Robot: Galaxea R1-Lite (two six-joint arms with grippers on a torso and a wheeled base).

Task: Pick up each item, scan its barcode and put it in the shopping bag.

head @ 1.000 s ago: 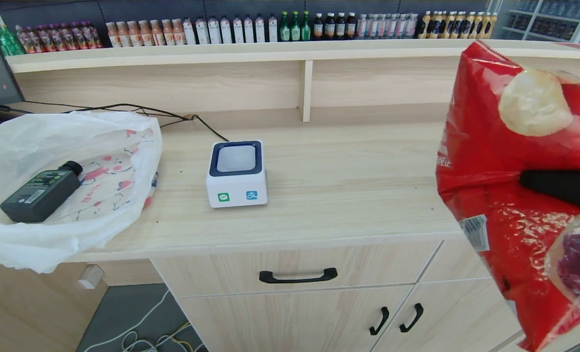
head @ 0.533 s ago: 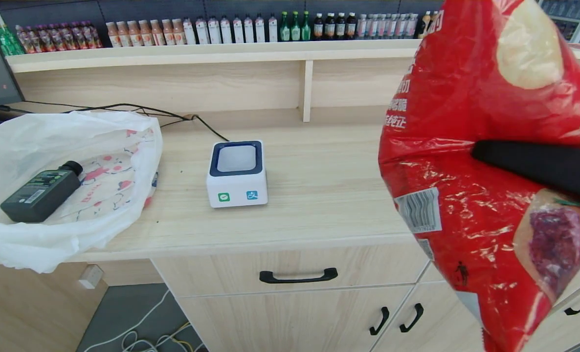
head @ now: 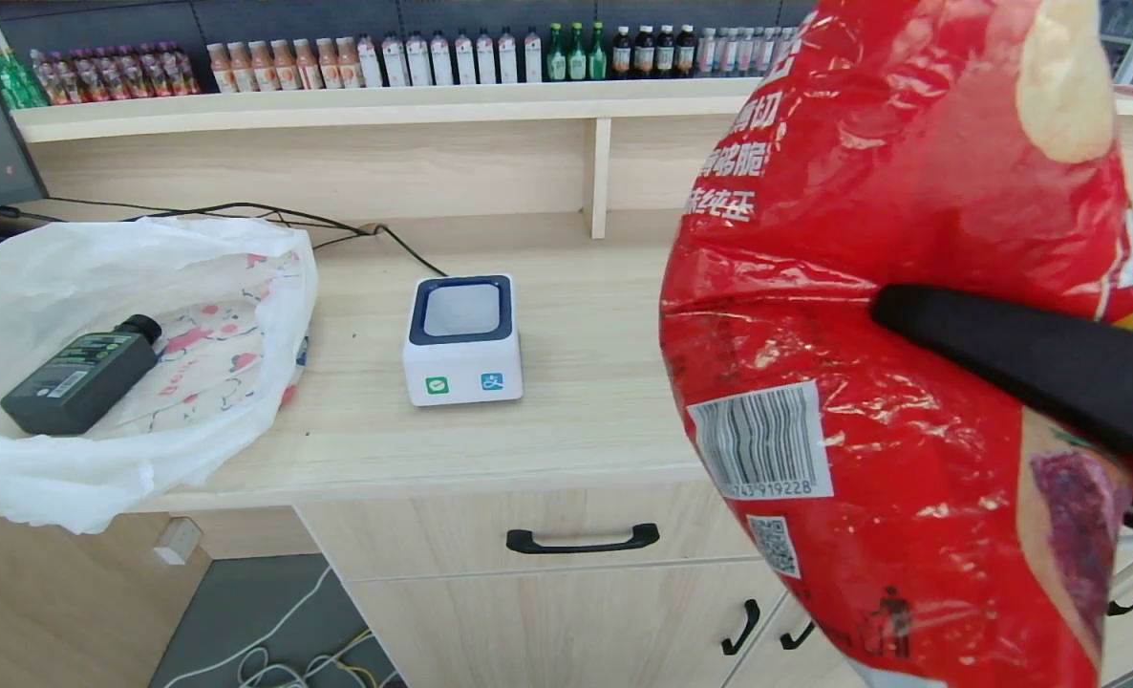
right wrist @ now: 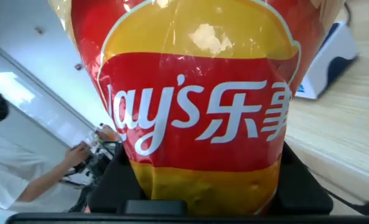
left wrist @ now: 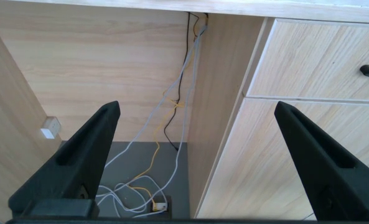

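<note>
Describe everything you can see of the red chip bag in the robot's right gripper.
The chip bag is glossy, crinkled red plastic film, puffed, with yellow bands and a chip picture on its front. Its back, towards the head view, carries a white barcode label and a small QR code below. It is held roughly upright in the air, right of the scanner, pinched at mid-height by the right gripper, whose black fingers clamp it from opposite sides.

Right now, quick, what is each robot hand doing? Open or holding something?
Left gripper: open, holding nothing.
Right gripper: shut on the red chip bag.
</note>
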